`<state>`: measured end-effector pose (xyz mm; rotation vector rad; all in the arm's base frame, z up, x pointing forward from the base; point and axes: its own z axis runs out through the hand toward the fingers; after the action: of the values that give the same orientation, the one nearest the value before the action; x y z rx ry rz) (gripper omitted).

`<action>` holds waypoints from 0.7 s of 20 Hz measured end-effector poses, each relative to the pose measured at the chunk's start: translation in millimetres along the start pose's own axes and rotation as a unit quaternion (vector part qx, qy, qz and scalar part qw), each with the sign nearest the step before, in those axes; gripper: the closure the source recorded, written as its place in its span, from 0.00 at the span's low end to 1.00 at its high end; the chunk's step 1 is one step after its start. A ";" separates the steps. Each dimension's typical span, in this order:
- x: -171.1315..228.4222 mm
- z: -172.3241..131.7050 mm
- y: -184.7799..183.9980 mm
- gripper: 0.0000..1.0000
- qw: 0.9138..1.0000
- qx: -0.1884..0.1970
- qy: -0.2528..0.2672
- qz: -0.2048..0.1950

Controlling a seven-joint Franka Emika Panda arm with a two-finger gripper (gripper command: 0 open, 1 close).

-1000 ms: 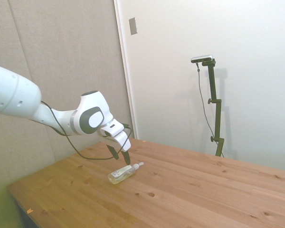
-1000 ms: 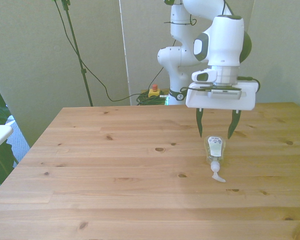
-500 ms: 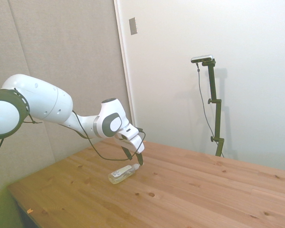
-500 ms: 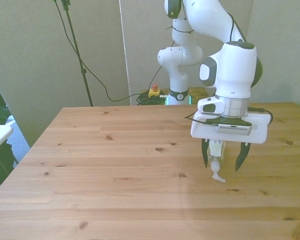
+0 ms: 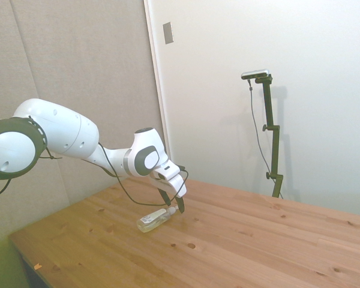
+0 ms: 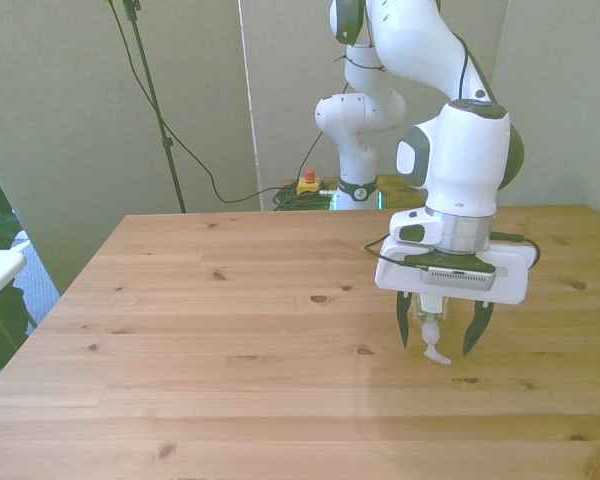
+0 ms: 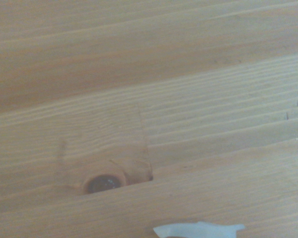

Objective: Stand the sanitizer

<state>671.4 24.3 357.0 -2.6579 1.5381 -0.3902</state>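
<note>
A: On the desk (image 6: 230, 330), what is changing?

B: The arm is still lowering the tool (image 6: 439, 338), which is gaping wide and gripping nothing, moving along the sanitizer (image 5: 154, 219) to its pump end.

A: And the bottle?

B: It is lying flat, right of centre, between the fingers (image 6: 403, 326); gripping looks next.

You see a wood counter (image 6: 230, 340) made of long boards with dark knots. One thing lies on it: the sanitizer (image 5: 154, 220), flat on its side, right of centre.
</note>
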 end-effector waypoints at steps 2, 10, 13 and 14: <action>1.0 2.1 1.8 1.00 1.000 -0.004 -0.002 0.001; 6.1 5.0 5.8 1.00 1.000 -0.005 -0.013 0.014; 10.9 5.5 8.5 1.00 1.000 -0.006 -0.013 0.017; 12.7 5.6 9.5 1.00 1.000 -0.005 -0.014 0.018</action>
<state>670.7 8.1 352.5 -2.6275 1.5823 -0.3422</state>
